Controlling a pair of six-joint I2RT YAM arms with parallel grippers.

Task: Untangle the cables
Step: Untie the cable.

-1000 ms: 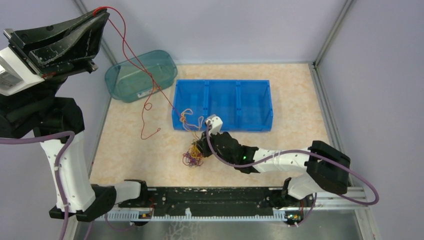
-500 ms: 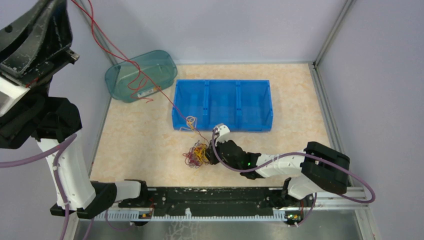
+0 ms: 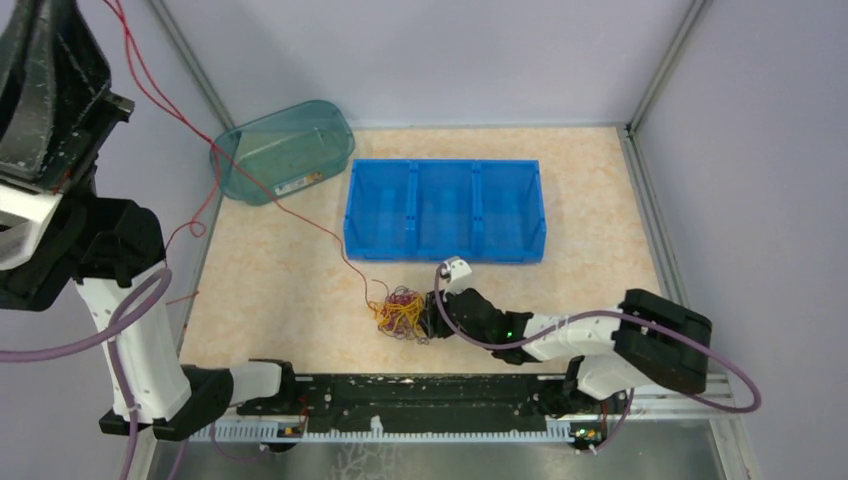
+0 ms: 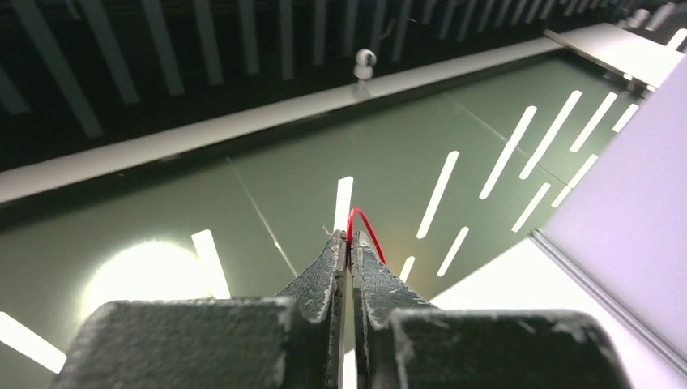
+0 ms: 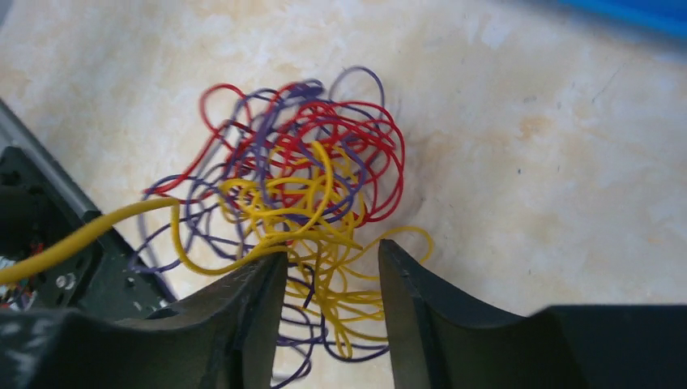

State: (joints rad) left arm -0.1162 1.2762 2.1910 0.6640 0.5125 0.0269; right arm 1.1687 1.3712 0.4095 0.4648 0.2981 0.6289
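From above: the left gripper hangs high at far left, a red wire stretching down to the knot of cables on the table, where the right gripper sits. Left wrist: jaws pinched on that red strand. Right wrist: jaws apart, astride yellow loops. Mid-extraction, I'd say. Next move is to pin the knot and draw red free.

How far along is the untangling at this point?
Done: nothing is fully free yet. In hand: the left gripper is shut on a red wire drawn out long from the tangle; the right gripper sits open at it. Left: the whole clump, red, purple and yellow knotted together.
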